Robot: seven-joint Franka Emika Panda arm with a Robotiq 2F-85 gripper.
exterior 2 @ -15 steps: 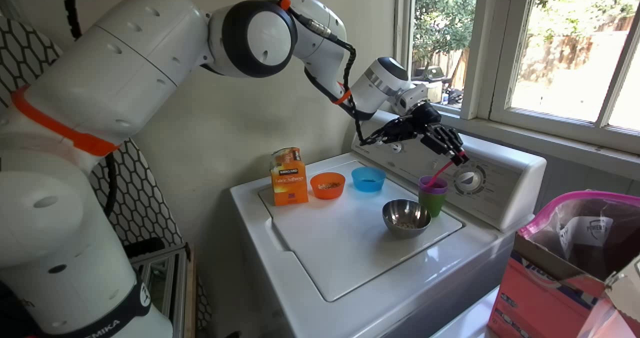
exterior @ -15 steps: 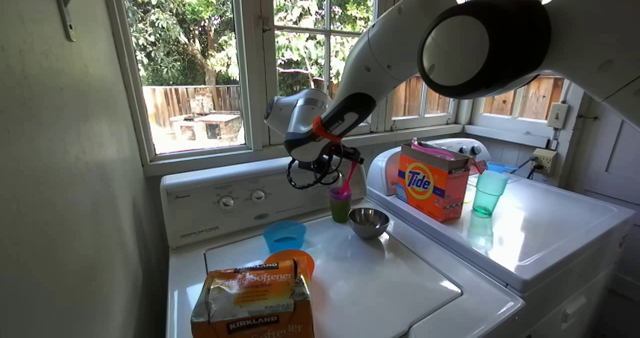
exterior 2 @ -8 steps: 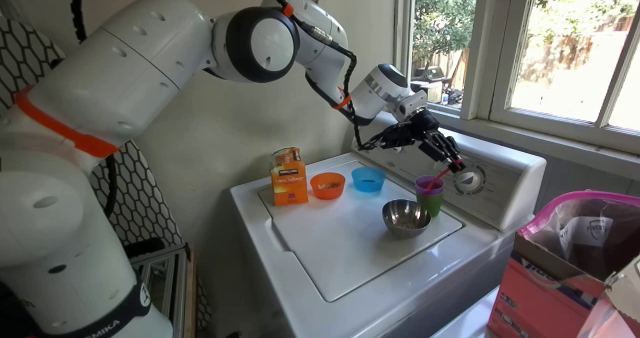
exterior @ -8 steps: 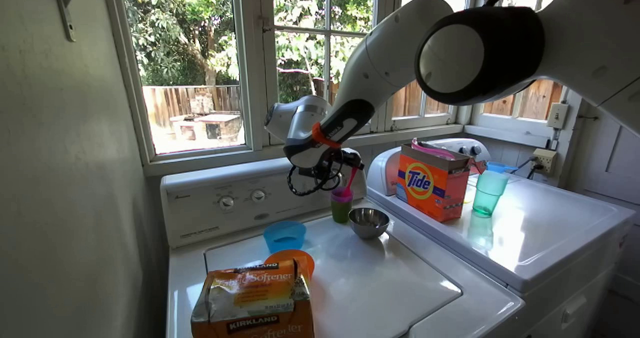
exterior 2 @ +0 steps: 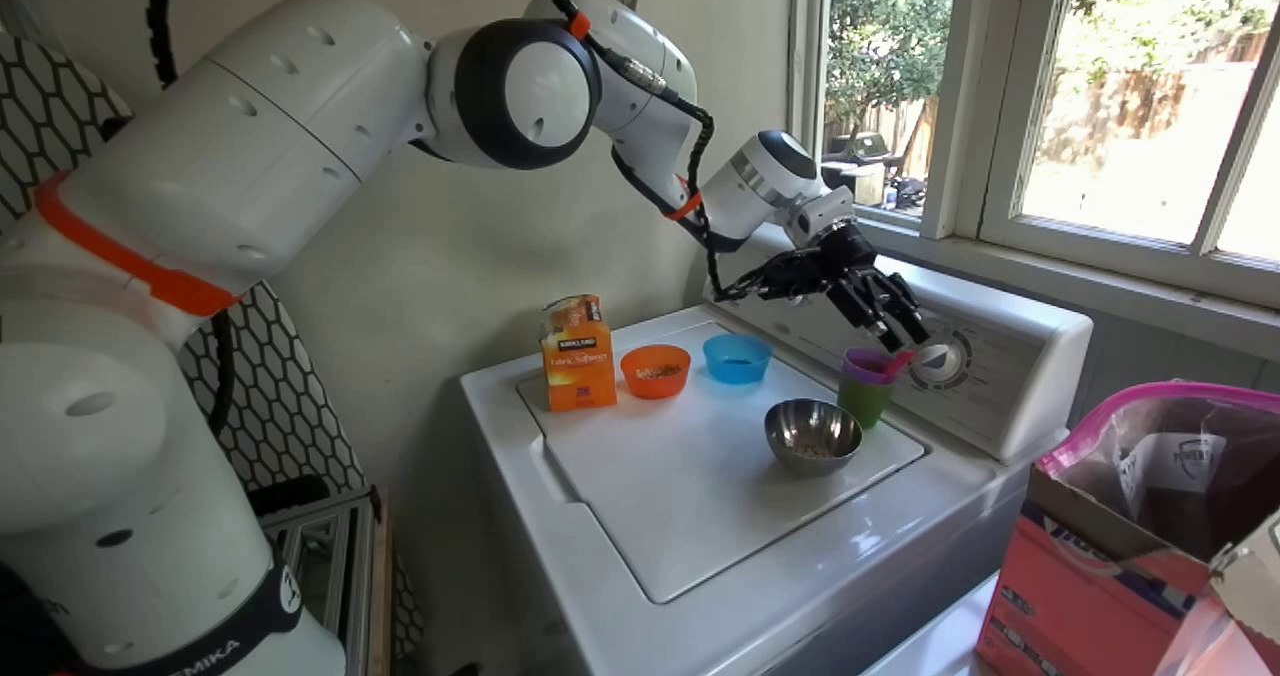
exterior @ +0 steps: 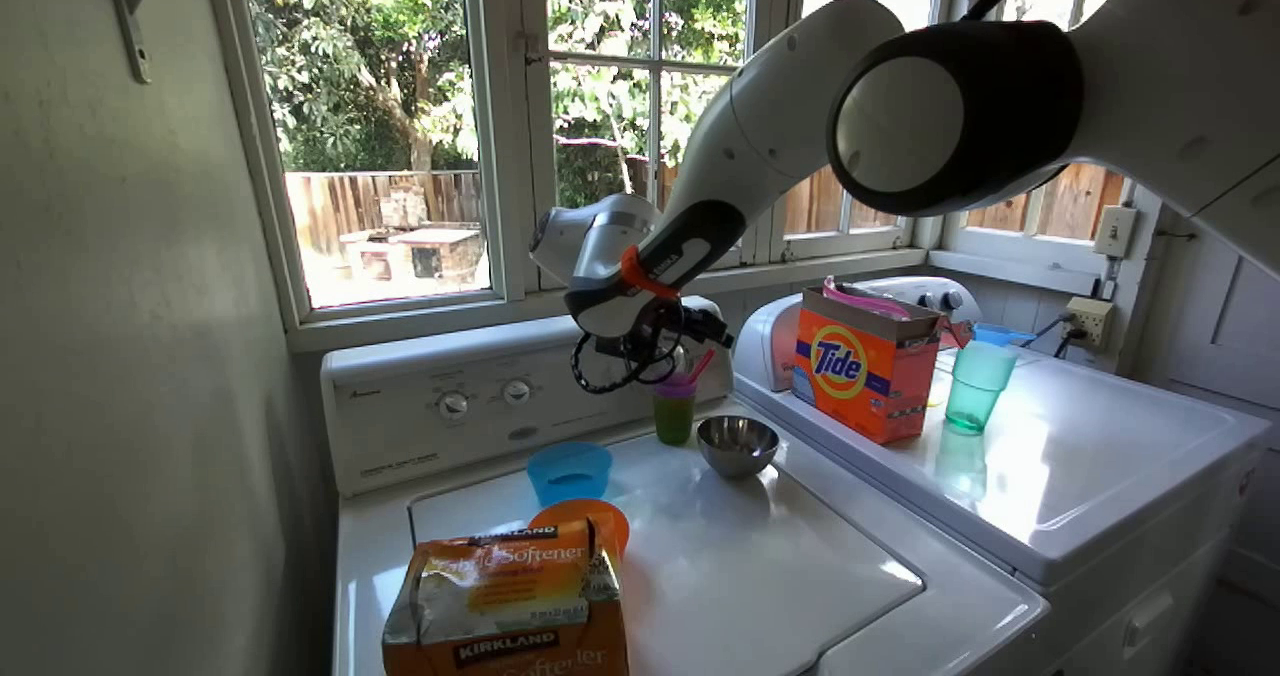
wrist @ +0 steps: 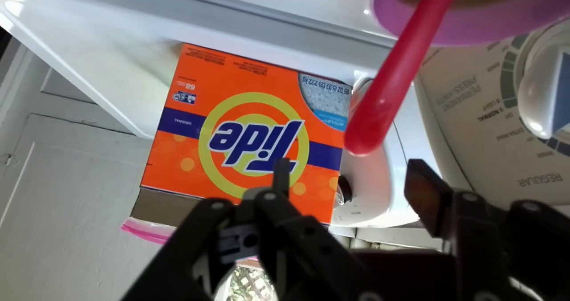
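Observation:
My gripper (wrist: 350,185) stands open, its two fingers apart with nothing between them. Just beyond the fingertips in the wrist view is the rounded handle end of a red-pink spoon (wrist: 396,76), free of the jaws. The spoon leans inside a green cup with a purple rim (exterior 2: 865,396); its lower part is hidden by the cup. In both exterior views the gripper (exterior 2: 904,337) hovers a little above the cup and the handle. A steel bowl (exterior 2: 812,438) with small bits inside sits right beside the cup on the washer lid.
On the white washer (exterior 2: 690,486) are a blue bowl (exterior 2: 737,359), an orange bowl (exterior 2: 655,372) with bits in it and a Kirkland box (exterior 2: 579,361). The washer's control panel (exterior: 560,406) rises behind the cup. A Tide box (exterior: 865,371) and a teal cup (exterior: 978,386) stand on the neighbouring machine.
The arm has come down slightly. The fingers have opened and let go of the spoon, which has dropped lower against the cup's rim. The cup has shifted a little.

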